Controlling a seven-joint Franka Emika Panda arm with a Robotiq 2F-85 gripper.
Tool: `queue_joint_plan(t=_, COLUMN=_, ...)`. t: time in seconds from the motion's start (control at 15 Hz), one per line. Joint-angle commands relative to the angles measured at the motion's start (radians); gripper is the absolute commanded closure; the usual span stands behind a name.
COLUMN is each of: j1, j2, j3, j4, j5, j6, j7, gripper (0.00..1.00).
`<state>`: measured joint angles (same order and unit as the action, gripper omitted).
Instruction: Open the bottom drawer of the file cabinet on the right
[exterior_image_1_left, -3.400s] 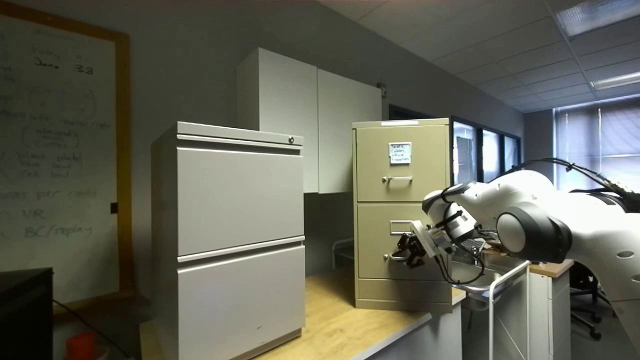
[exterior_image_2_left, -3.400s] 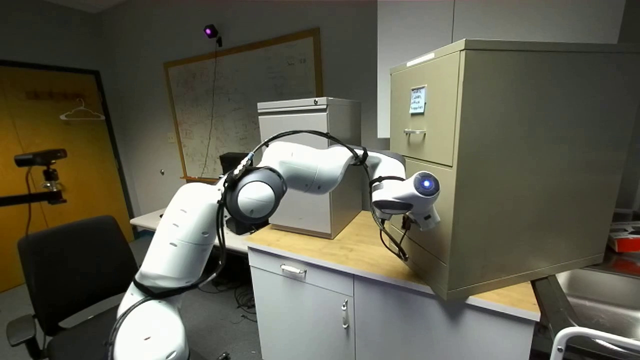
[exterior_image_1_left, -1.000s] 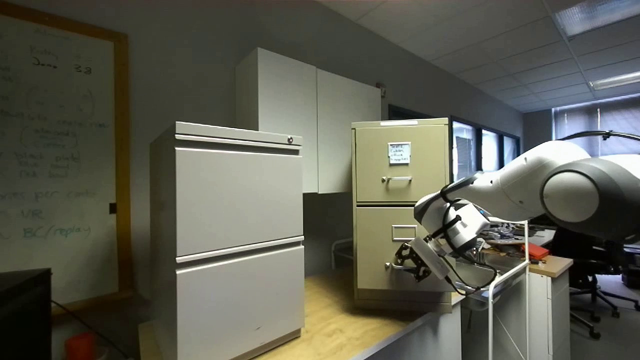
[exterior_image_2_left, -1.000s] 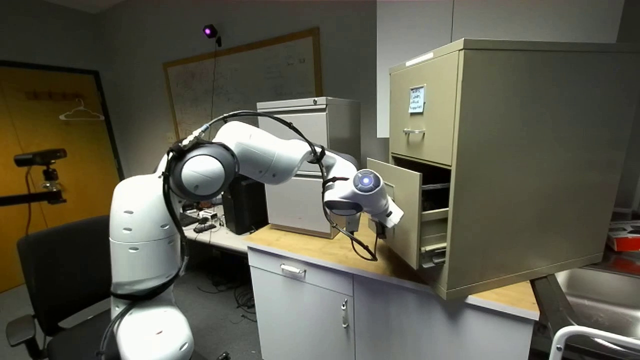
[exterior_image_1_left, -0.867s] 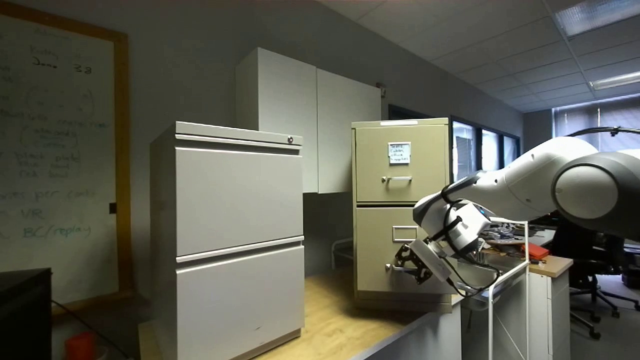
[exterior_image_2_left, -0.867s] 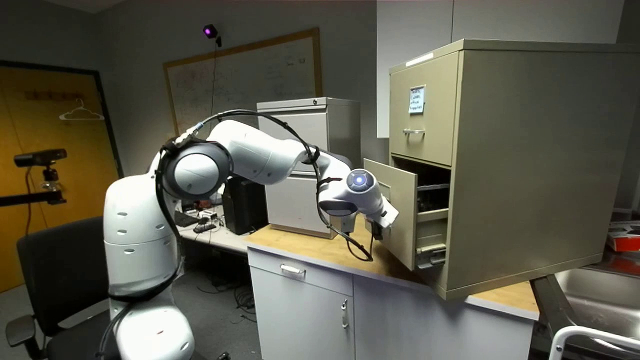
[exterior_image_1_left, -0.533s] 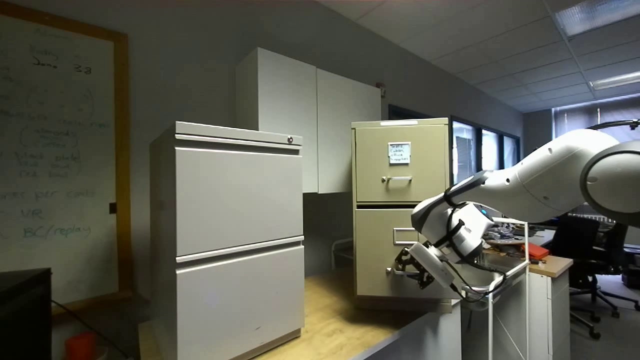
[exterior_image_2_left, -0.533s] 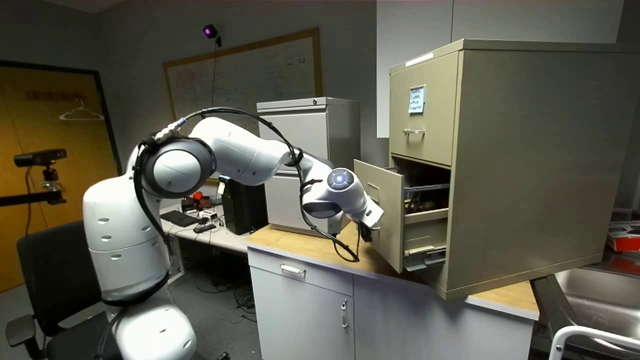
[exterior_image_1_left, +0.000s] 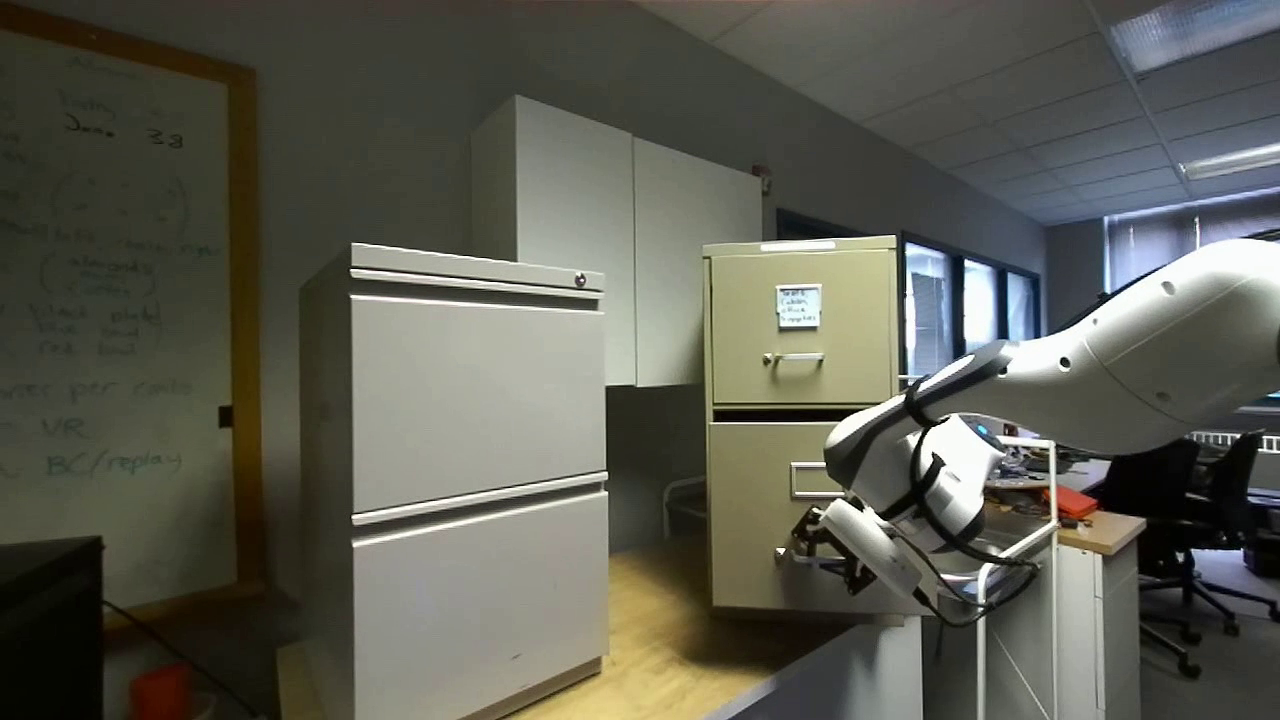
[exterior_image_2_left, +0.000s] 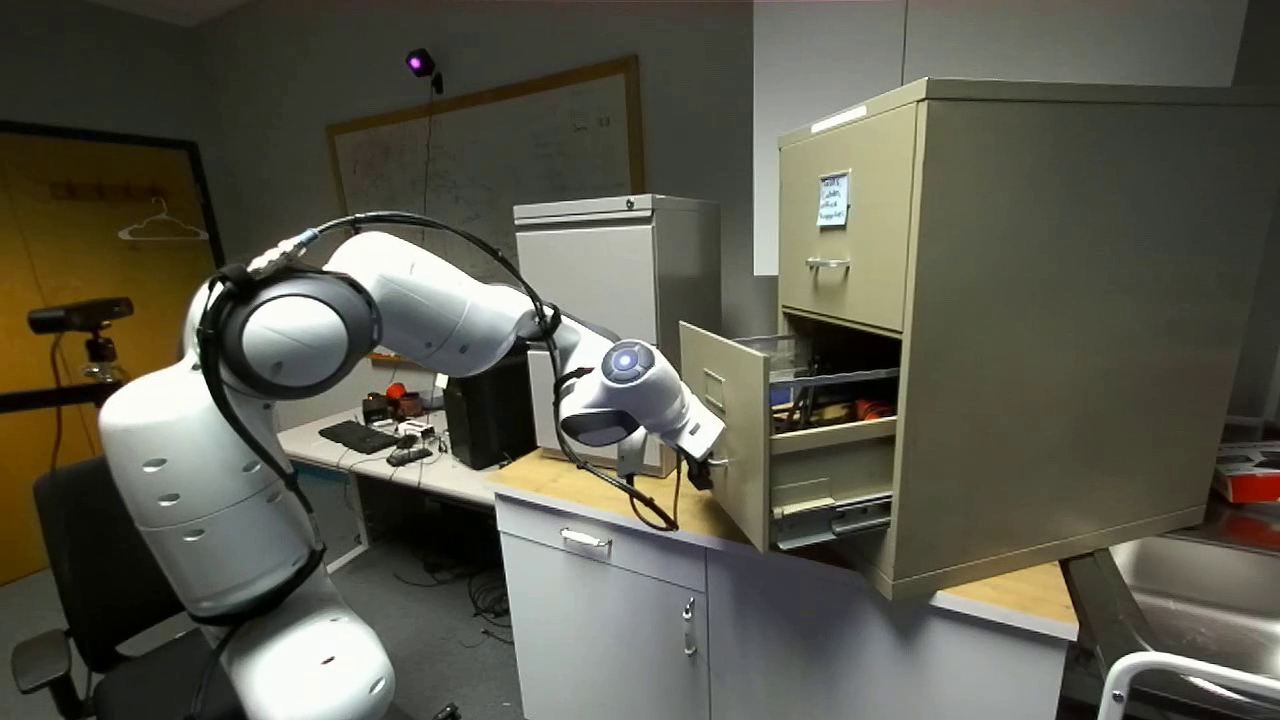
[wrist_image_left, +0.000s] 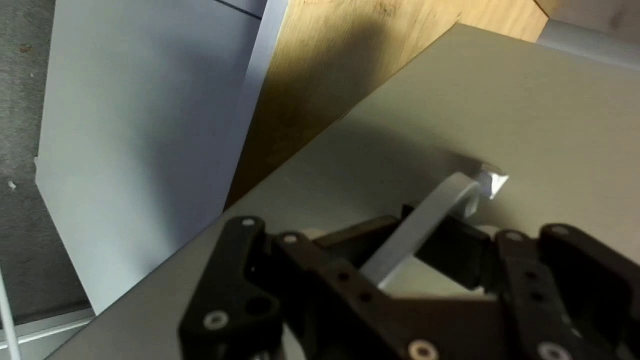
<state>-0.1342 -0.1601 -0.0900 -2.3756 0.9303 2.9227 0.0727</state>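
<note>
Bottom drawer: stands well out from the lower half of the file cabinet; shows its sidewall, slide rail and part of its inside in an exterior view.

File cabinet: stands upright on the worktop, to the right of the grey cabinet in both exterior views; juts past the front edge of the worktop with one bottom corner.

Upper drawer: sits flush and closed, with a white paper on its front.

Gripper: clasps the handle of the bottom drawer; in the wrist view, has black fingers on either side of the bar, with no clear gap to see.

Contents: include a red item and darker pieces, too small to name.

Drawer opening, done: by judgement, most of the task, with the handle in grasp, the front well apart from the cabinet frame and the contents in sight.

Drawer opening, left: probably a little more straight pull, then a release of the handle and a retreat; cannot tell from these views how near to the end of travel.

Overhanging corner: calls, as a guess, for a smooth pull, given more weight forward with the bottom drawer fully extended.
</note>
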Motion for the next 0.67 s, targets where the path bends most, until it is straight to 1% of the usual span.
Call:
queue_joint_plan(t=0.0, j1=0.053, j2=-0.096, j3=0.077, j4=-0.095, j5=-0.027, j6=-0.026, j7=0.022, gripper=0.97)
queue_joint_plan(t=0.27, j1=0.053, j2=-0.147, j3=0.120, j4=-0.158, j5=-0.028, j6=0.008, j7=0.053, gripper=0.97)
queue_joint_plan(t=0.6, j1=0.053, j2=-0.192, j3=0.157, j4=-0.208, j5=-0.025, j6=0.031, j7=0.077, gripper=0.97)
